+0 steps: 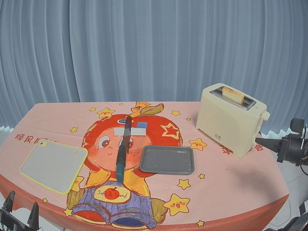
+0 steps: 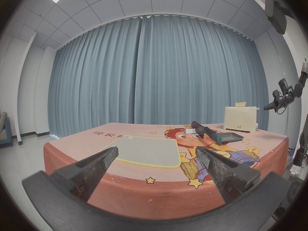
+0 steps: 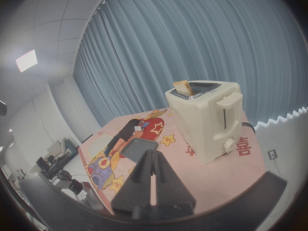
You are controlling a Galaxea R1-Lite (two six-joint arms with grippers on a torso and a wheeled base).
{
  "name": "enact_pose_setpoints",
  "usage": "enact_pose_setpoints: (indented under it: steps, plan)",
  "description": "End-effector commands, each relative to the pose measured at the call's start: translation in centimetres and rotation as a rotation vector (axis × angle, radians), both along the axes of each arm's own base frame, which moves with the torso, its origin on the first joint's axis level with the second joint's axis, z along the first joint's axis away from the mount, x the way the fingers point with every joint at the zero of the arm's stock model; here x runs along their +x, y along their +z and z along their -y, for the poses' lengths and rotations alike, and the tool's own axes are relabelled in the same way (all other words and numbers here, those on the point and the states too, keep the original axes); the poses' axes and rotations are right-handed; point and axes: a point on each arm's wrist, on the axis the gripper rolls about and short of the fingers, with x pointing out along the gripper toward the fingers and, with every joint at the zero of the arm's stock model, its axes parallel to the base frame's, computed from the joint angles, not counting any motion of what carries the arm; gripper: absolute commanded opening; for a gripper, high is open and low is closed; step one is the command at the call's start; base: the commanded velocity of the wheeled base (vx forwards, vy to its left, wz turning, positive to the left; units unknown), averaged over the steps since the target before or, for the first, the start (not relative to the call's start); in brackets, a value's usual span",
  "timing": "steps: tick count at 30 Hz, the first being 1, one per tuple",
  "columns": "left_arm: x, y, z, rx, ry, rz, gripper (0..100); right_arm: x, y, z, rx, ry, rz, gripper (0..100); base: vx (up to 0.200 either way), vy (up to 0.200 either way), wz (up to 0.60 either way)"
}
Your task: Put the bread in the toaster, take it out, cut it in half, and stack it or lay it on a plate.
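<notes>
The bread slice [image 1: 233,95] pokes up from the toaster [image 1: 224,125], far right; we judge it light and crumbly, best pinched gently by its exposed top. Our right tool [image 3: 153,154] is closed, left tool [image 2: 157,153] open.

Cream toaster [image 1: 229,122], golden-tan bread [image 1: 233,95], grey plate [image 1: 167,159], grey board [image 1: 53,165] edged yellow, teal-handled dark knife [image 1: 121,158], pink counter [image 1: 231,182] printed with yellow stars, red cartoon.
</notes>
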Motion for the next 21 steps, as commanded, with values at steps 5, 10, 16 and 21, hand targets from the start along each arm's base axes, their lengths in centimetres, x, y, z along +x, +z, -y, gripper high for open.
enact_pose_setpoints:
  steps: [5, 10, 16, 21]
  plan:
    - [0.1, -0.5, 0.0, -0.001, 0.0, -0.02, 100, -0.4, -0.8, -0.1, -0.008, 0.01, -0.028, 0, 0.0, 0.0, 0.0]
    - [0.1, -0.5, 0.0, -0.001, 0.0, -0.019, 100, -0.6, -1.3, -0.2, -0.025, 0.026, -0.037, 0, 0.0, 0.0, 0.0]
    - [0.1, -0.5, 0.0, -0.001, 0.0, -0.019, 100, -0.9, -2.0, -0.1, -0.049, 0.038, -0.045, 0, 0.0, 0.0, 0.0]
    - [0.1, -0.5, 0.0, -0.001, 0.0, -0.019, 100, -1.0, -2.3, -0.1, -0.053, 0.041, -0.055, 0, 0.0, 0.0, 0.0]
